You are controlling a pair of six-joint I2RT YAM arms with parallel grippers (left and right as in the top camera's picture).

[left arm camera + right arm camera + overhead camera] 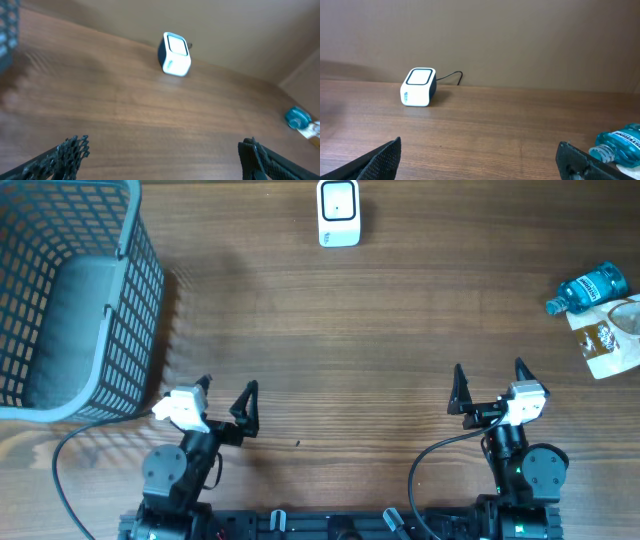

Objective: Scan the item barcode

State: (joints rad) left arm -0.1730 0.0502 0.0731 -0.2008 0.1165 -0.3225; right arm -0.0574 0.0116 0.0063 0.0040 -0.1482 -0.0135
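A white barcode scanner [338, 212] stands at the far middle of the table, its window facing up; it also shows as the scanner [175, 54] and the scanner [418, 87]. The items lie at the far right: a blue bottle [588, 288] on its side and a tan pouch [613, 338] beside it. The bottle [620, 145] appears at the right edge of the right wrist view, and the bottle [297, 118] at the right edge of the left wrist view. My left gripper [226, 390] and right gripper [489, 374] hang open near the front edge, both empty.
A grey mesh basket [70, 300] fills the far left corner of the table. A thin cable [451, 77] runs from behind the scanner. Black cables loop near both arm bases at the front edge.
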